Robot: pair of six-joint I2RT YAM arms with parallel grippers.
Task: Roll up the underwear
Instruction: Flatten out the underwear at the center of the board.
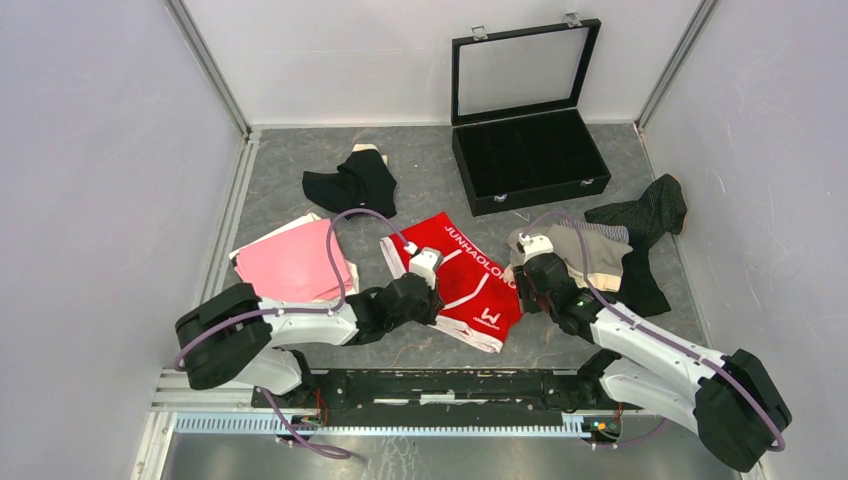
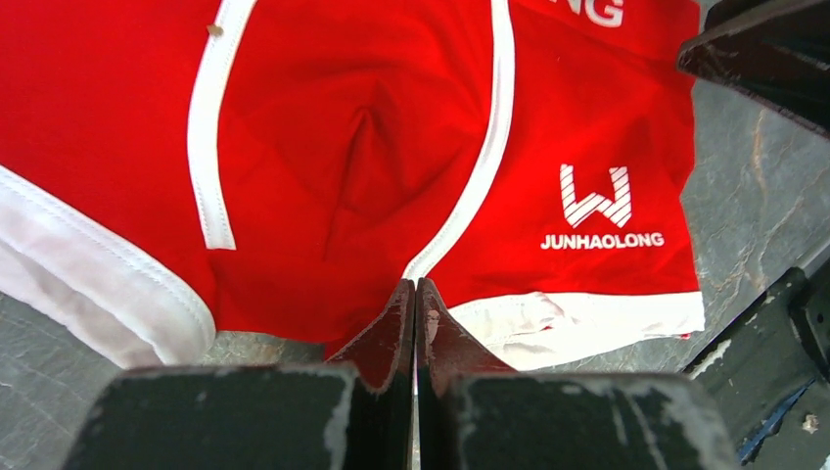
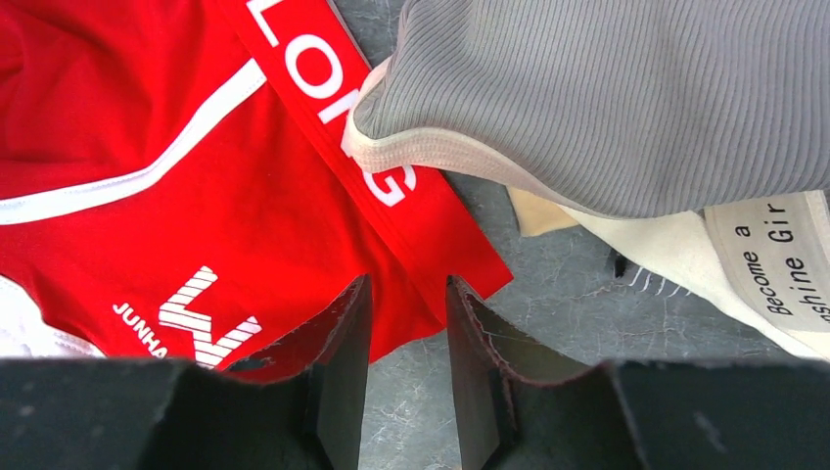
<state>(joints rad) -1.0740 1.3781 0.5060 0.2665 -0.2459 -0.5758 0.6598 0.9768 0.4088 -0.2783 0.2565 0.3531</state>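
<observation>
The red underwear (image 1: 465, 280) with white lettering lies flat mid-table, also in the left wrist view (image 2: 372, 147) and the right wrist view (image 3: 147, 176). My left gripper (image 1: 438, 303) is shut, its tips (image 2: 416, 286) over the white-trimmed lower hem; no cloth shows between the jaws. My right gripper (image 1: 519, 289) is open, its jaws (image 3: 406, 294) a little apart astride the waistband's corner. Black underwear (image 1: 352, 182) lies at the back left, pink underwear (image 1: 295, 262) at the left, beige and grey underwear (image 1: 585, 250) beside my right gripper, and dark pinstriped underwear (image 1: 645, 215) at the right.
A rigid black case (image 1: 530, 150) with its glass lid raised stands at the back right. Grey walls close in the table on the left, back and right. The grey ribbed garment (image 3: 607, 98) overlaps the red waistband's end.
</observation>
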